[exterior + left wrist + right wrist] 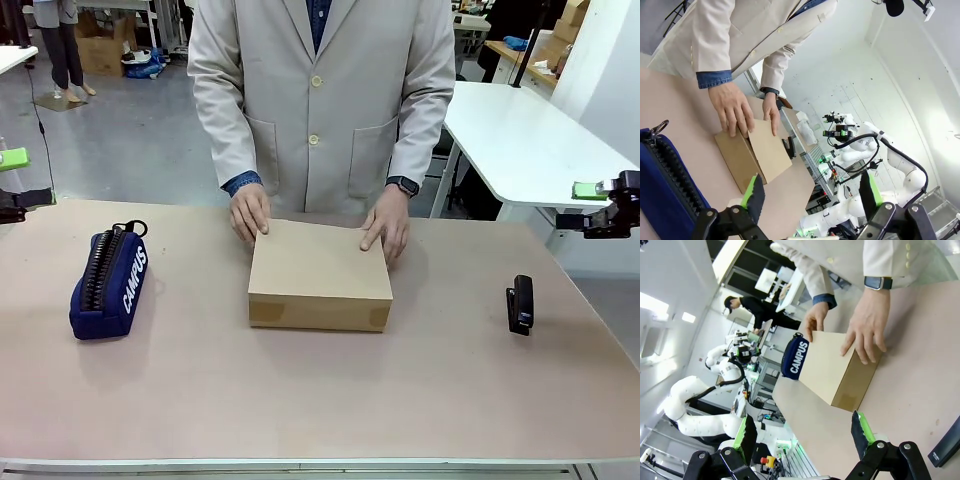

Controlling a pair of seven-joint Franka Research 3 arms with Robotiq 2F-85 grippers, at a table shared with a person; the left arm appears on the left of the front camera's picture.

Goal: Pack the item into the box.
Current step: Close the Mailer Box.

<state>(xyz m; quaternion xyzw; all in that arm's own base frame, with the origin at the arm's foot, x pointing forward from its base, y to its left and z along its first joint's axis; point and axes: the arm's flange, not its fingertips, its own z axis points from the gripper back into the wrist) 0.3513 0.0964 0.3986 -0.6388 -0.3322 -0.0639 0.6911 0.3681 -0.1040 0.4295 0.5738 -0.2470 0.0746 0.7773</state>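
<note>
The box lies closed at mid-table, its flap lid flat, with a person's two hands pressing on its far edge; which object is the item to be packed cannot be made out. Seen from the left wrist, the box sits ahead of the left gripper, just beyond its green-padded fingers, which stand wide apart and hold nothing. A navy pencil case lies between that gripper and the box. From the right wrist, the box lies ahead of the right gripper, likewise spread wide and empty. A small black stapler rests on the table between the right gripper and the box.
</note>
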